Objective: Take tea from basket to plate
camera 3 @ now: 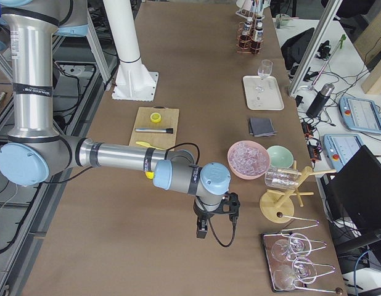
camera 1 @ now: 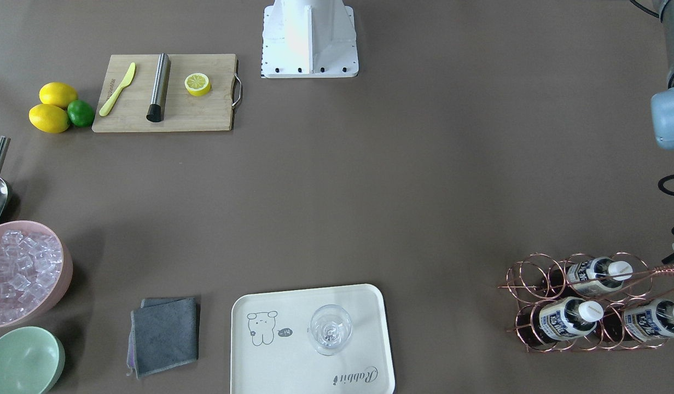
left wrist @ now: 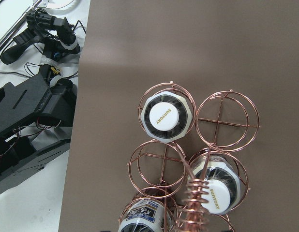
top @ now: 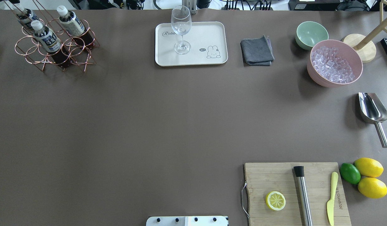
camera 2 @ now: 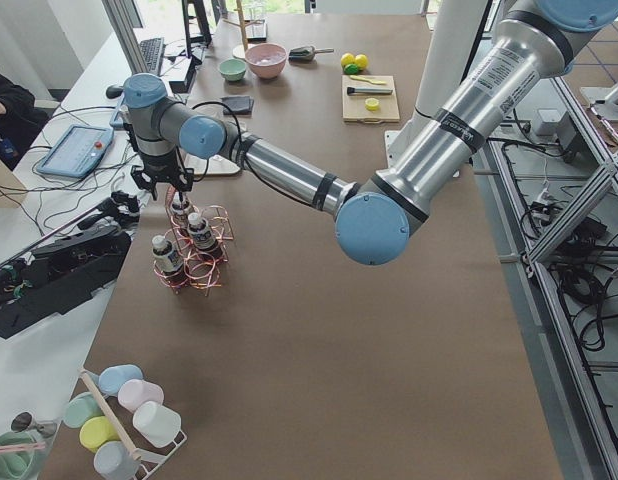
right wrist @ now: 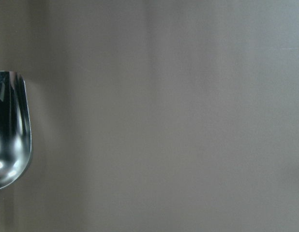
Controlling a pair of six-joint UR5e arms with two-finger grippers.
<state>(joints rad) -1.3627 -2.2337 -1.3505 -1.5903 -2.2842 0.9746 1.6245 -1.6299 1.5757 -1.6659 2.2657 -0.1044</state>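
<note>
**Tea in basket, plate waiting**

Three tea (left wrist: pixel 165 116) bottles stand upright in the copper wire basket (left wrist: pixel 228 119), well apart from the cream plate (camera 1: pixel 293 361). They are smooth plastic, liquid-heavy and probably slippery, so take the neck under the white cap. The left end effector (camera 2: pixel 161 185) hovers above. Both it and the right end effector (camera 3: pixel 203 229) are open.

Left arm (camera 2: pixel 289 176) stretched out, left tool (camera 2: pixel 169 186) pointing down, right arm (camera 3: pixel 116 159) low, right tool (camera 3: pixel 203 230) pointing down

The plate (camera 1: pixel 271 372) runs off the front-facing view's lower edge, the basket (camera 1: pixel 528 279) off its right. Left gripper (camera 2: pixel 167 188) and right gripper (camera 3: pixel 202 231) have their jaws open.
</note>
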